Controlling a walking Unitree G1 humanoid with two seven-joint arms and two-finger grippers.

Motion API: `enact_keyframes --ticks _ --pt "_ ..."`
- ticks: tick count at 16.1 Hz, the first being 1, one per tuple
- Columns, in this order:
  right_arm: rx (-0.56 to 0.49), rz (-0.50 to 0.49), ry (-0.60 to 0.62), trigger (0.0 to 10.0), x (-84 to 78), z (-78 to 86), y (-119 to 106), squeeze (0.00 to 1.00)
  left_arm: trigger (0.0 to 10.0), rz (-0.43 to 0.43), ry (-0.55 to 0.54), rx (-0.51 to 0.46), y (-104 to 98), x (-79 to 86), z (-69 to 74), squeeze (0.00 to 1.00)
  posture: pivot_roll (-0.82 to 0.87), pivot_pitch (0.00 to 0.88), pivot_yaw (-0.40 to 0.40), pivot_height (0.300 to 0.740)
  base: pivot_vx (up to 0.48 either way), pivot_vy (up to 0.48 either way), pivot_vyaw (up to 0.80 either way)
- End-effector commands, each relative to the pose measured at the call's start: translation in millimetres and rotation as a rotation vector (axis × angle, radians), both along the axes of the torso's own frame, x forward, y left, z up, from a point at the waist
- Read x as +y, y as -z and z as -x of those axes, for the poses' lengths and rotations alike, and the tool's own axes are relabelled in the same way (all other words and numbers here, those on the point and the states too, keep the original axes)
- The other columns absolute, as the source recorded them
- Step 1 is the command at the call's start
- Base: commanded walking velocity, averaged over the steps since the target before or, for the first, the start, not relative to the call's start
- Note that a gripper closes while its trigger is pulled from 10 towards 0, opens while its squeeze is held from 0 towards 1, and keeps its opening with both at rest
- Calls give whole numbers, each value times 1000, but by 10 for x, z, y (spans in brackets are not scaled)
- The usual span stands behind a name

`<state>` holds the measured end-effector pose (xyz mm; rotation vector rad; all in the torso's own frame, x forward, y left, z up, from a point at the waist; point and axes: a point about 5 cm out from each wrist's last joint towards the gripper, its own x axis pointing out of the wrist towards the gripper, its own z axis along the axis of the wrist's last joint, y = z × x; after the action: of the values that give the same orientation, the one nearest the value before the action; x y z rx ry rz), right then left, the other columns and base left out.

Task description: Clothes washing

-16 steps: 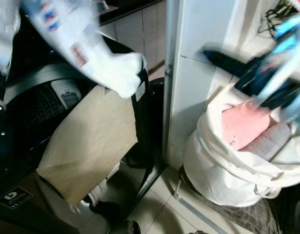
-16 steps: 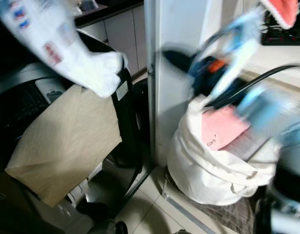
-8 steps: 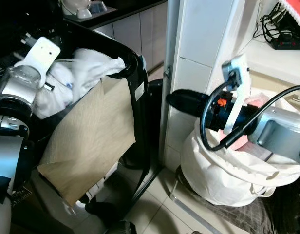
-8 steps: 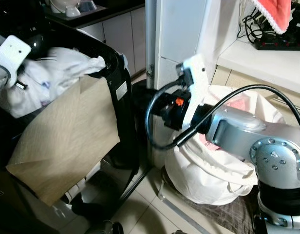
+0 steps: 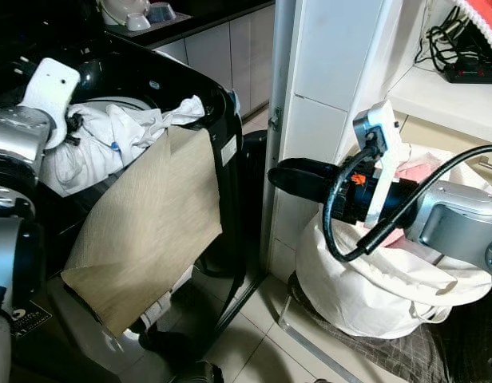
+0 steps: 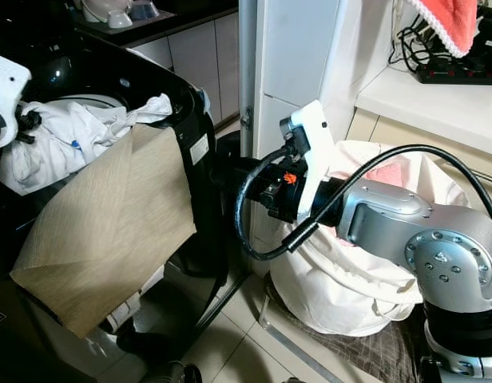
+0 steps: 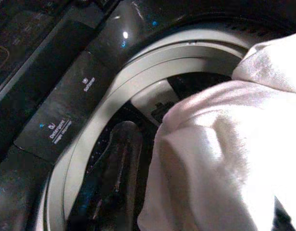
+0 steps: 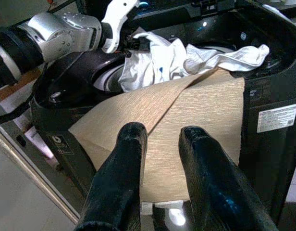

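The left gripper (image 5: 70,132) is held at the mouth of a black top-loading washing machine (image 5: 218,100), pressed into a bundle of white laundry (image 5: 122,136); whether its fingers are clamped on the cloth cannot be told, since one of them is hidden by it. In the left wrist view the white fabric is seen lying over the pale drum rim (image 7: 114,91), beside a panel marked for detergent (image 7: 59,130). Part of the bundle is draped over the tub's front edge, and a beige sheet (image 5: 146,231) is hung down the machine's front. The right gripper (image 8: 162,144) is held empty in mid-air, its two black fingers slightly parted, pointed toward the machine. Behind that arm a white laundry bag (image 5: 366,283) is set on a dark grey seat against a white wall (image 5: 326,80), with a pink garment (image 6: 390,171) inside.
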<state>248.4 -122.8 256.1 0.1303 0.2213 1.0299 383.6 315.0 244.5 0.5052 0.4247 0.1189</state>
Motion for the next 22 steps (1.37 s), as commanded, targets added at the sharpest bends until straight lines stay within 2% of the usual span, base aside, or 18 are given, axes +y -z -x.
enact_keyframes --ticks 1,3,5,7,8,9,10,11,12,15,17,18,19,20,21,22 --pt "-19 11 -4 10000 0 3 -12 0 10000 -4 3 -46 -168 17 -7 1000 -138 0 66 740 0 0 0" --pt "-24 11 9 10000 -11 -13 -15 0 10000 -15 -11 -64 -193 42 0 1000 -139 0 66 740 0 0 0" --pt "-30 5 62 10000 -35 -74 -12 0 10000 -267 -155 -273 -488 207 43 1000 -138 0 65 740 0 0 0" --pt "-28 0 81 10000 -46 -97 -7 0 10000 -382 -184 -360 -631 231 65 1000 -137 0 64 740 0 0 0" --pt "-29 2 76 10000 -46 -98 -7 0 10000 -341 -154 -325 -577 197 45 1000 -135 0 63 740 0 0 0" --pt "-31 5 67 10000 -39 -94 -10 0 10000 -173 -96 -260 -428 109 0 580 -134 0 62 740 0 0 0" --pt "-33 7 61 10000 -34 -92 -9 0 10000 -31 -40 -216 -311 4 -41 0 -134 0 62 740 0 0 0" --pt "-34 14 61 10000 -32 -91 -4 0 10000 84 19 -176 -221 -116 -78 0 -134 0 61 740 0 0 0" --pt "-34 16 61 10000 -32 -91 -2 0 10000 105 35 -163 -200 -146 -86 0 -134 0 61 740 0 0 0" --pt "-32 43 49 10000 -26 -58 33 0 10000 6 59 -37 -77 -132 -56 0 -136 0 64 740 0 0 0" --pt "-31 50 45 10000 -33 -51 40 0 10000 28 126 30 -43 -165 -37 0 -138 0 66 740 0 0 0" --pt "-34 51 57 10000 -39 -60 43 0 10000 98 147 -31 -87 -229 -65 0 -137 0 67 740 0 0 0" --pt "-38 49 73 10000 -48 -73 43 0 10000 128 177 -67 -113 -282 -83 0 -135 0 68 740 0 0 0" --pt "-134 47 244 10000 -116 -199 20 0 10000 300 283 -273 -179 -596 -154 0 -130 0 70 740 0 0 0" --pt "-153 49 359 10000 -152 -275 47 0 10000 390 300 -377 -176 -739 -152 0 -131 0 69 740 0 0 0" --pt "-219 49 464 10000 -174 -305 67 0 10000 464 333 -445 -45 -973 -60 0 -128 0 71 740 0 0 0"
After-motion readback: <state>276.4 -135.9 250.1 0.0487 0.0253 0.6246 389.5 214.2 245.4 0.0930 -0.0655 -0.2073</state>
